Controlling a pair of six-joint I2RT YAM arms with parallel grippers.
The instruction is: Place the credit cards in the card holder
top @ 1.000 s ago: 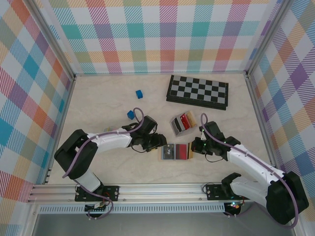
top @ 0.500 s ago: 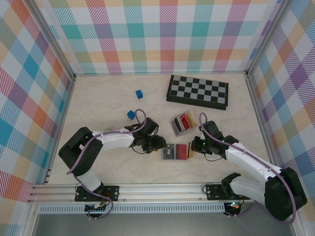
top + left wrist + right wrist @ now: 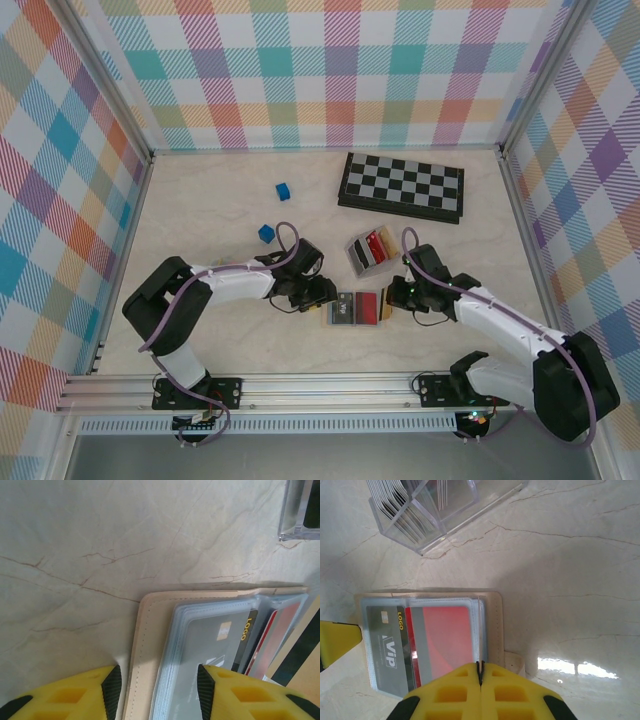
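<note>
While right fingers (image 3: 450,695), closed, hold a credit card above the right side of the open card holder (image 3: 496,625), left fingers (image 3: 65,700), half-spread, straddle its opposite edge.

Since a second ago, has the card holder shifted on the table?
No. The card holder lies where it was, at the same offset below the clear card case.

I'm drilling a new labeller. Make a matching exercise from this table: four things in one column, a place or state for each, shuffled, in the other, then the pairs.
1 card holder
2 chessboard
3 clear case
4 farther blue cube

A far right, near the back wall
B lying open, credit cards in its sleeves
C level with the chessboard, to its left
D holds credit cards standing on edge

Pairs: 1-B, 2-A, 3-D, 4-C
</note>
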